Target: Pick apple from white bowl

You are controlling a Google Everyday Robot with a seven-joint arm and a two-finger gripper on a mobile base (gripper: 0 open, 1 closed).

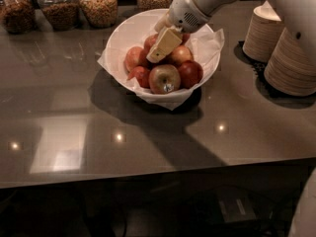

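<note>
Gripper (164, 44) low inside the bowl (123, 33), at the top of the heaped apples (170, 72), which lie packed tight against one another. Crumpled paper (213, 42) rises over the rim on the right. The arm (207, 1) covers the bowl's back right. Jars (98, 5) line the rear edge; stacked paper bowls (291, 65) close off the right. The counter (148, 147) in front and to the left lies open — the widest way in.
</note>
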